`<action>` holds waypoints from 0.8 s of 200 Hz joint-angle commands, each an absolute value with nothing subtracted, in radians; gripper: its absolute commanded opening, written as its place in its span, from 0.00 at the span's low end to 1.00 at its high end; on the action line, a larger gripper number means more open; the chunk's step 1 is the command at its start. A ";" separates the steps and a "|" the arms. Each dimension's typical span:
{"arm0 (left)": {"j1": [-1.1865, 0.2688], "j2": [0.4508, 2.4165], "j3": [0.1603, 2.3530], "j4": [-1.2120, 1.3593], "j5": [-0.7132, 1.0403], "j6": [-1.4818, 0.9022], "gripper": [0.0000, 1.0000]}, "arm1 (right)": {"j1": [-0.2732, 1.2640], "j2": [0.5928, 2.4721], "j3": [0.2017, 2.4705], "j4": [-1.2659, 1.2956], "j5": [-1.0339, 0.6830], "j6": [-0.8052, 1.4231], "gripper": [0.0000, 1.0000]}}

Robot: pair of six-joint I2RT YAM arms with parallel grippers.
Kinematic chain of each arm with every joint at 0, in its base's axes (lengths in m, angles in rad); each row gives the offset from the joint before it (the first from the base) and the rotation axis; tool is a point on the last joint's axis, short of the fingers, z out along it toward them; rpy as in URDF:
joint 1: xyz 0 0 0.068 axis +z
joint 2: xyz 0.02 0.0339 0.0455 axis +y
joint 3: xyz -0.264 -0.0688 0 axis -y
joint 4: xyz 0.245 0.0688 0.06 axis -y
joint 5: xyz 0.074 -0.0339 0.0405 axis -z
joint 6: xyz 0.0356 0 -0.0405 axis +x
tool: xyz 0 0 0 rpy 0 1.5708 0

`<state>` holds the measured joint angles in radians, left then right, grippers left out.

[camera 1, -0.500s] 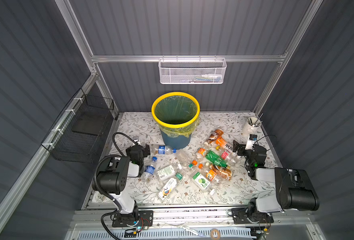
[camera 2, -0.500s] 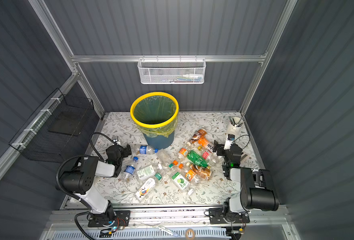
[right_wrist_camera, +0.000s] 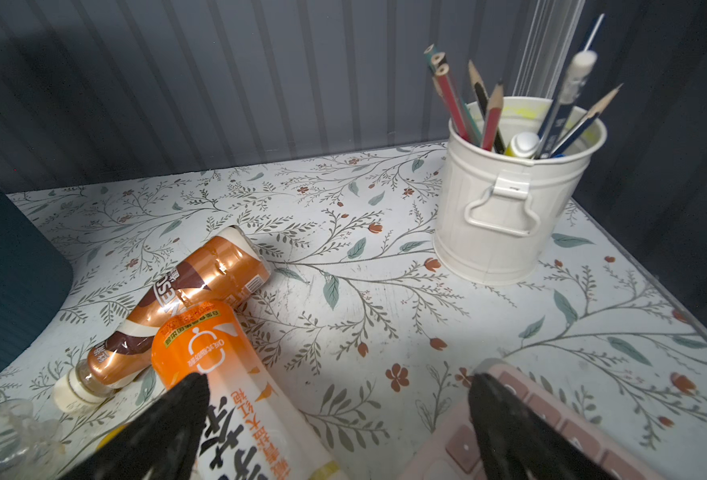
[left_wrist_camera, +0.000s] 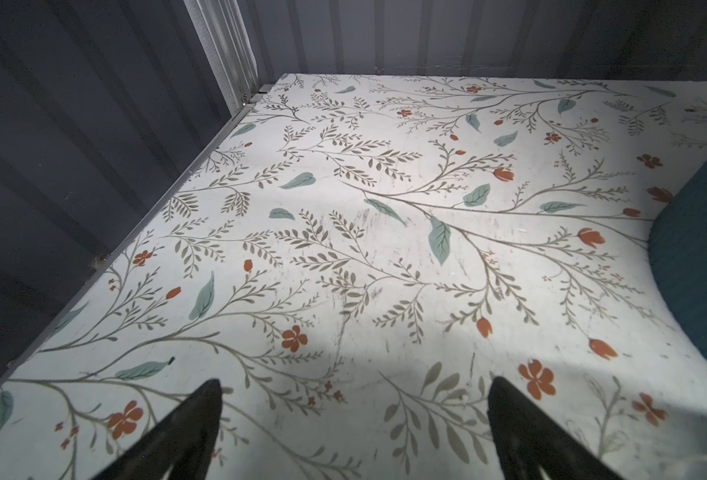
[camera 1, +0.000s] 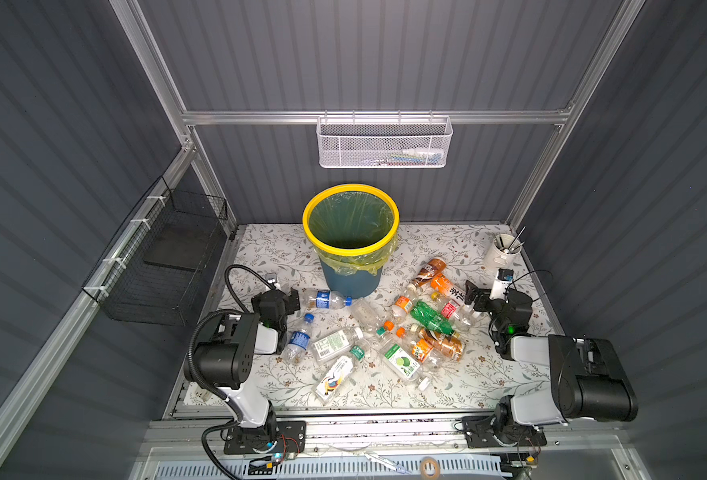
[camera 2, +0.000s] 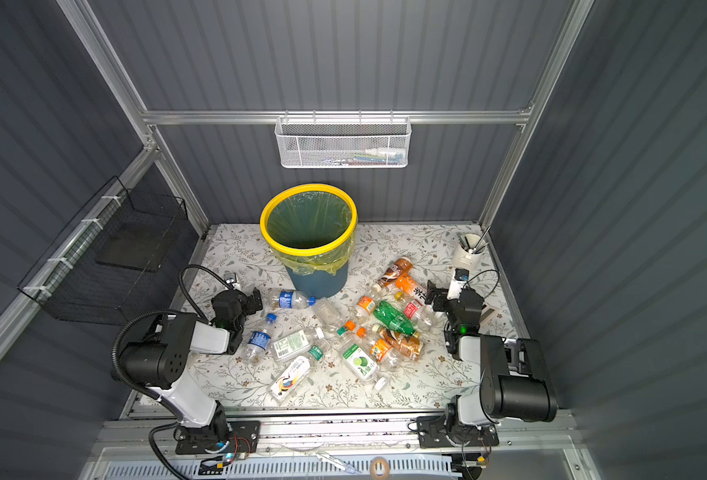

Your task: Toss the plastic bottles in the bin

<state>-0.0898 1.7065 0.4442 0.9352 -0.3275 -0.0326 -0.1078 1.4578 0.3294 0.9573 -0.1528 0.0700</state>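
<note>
The bin, dark blue with a yellow rim and liner, stands at the back middle of the floral table. Several plastic bottles lie scattered in front of it, among them a blue-labelled one, a green one and an orange one lying against a brown one. My left gripper is open, low over bare table, beside the blue-labelled bottle's base. My right gripper is open, with one finger over the orange bottle and nothing between the fingers.
A white cup of pencils stands at the back right, with a pink calculator under my right gripper's other finger. A white mesh basket hangs on the back wall. A black wire basket hangs on the left wall.
</note>
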 commanded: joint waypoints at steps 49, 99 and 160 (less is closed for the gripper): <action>-0.084 1.716 0.462 0.931 -0.318 -0.020 1.00 | -0.106 1.463 0.328 0.979 -0.147 0.064 0.99; -0.084 1.715 0.459 0.932 -0.317 -0.020 1.00 | -0.106 1.462 0.327 0.979 -0.147 0.064 0.99; -0.084 1.500 0.744 0.221 -0.459 -0.199 1.00 | -0.108 1.288 0.516 0.447 0.089 0.220 0.99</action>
